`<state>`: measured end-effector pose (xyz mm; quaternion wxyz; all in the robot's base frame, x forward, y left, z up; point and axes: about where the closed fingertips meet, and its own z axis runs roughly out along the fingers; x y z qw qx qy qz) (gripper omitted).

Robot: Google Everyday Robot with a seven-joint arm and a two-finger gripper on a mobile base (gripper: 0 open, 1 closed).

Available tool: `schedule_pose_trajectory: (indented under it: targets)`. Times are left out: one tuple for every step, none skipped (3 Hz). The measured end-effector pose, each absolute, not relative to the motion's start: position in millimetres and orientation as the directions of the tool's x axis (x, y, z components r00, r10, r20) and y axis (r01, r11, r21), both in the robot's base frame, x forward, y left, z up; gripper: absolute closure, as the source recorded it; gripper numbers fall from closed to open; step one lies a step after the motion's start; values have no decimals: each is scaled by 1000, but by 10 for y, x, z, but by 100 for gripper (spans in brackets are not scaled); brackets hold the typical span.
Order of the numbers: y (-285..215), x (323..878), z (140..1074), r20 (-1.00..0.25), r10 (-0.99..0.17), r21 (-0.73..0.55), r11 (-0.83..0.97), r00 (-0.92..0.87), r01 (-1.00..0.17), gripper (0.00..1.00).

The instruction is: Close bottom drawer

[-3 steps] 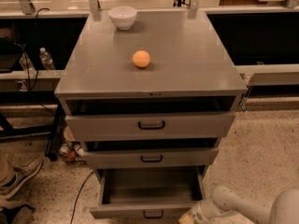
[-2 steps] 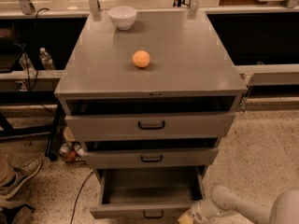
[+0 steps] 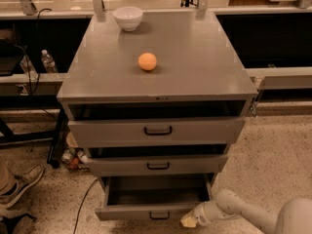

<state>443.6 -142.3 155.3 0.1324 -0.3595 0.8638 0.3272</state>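
The bottom drawer [image 3: 146,211] is the lowest of three grey drawers in the metal cabinet [image 3: 156,77]. It is pulled out, showing a plain grey box interior [image 3: 156,191], and its small black handle [image 3: 159,215] sits at the lower edge of the view. My gripper [image 3: 190,221], on a white arm [image 3: 253,216] coming from the bottom right, is at the right end of the drawer's front.
An orange ball [image 3: 147,61] and a white bowl [image 3: 128,18] sit on the cabinet top. The top drawer [image 3: 157,129] and middle drawer [image 3: 157,165] stand slightly open. A person's shoe [image 3: 19,186] is on the floor at left, near bottles [image 3: 48,60] and cables.
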Motion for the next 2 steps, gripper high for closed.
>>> schedule_pose_trajectory:
  targets:
    - [-1342, 4606, 1536, -494, -536, 448, 517, -684, -729, 100]
    - [-1162, 4995, 1584, -551, -547, 405, 485, -630, -775, 100]
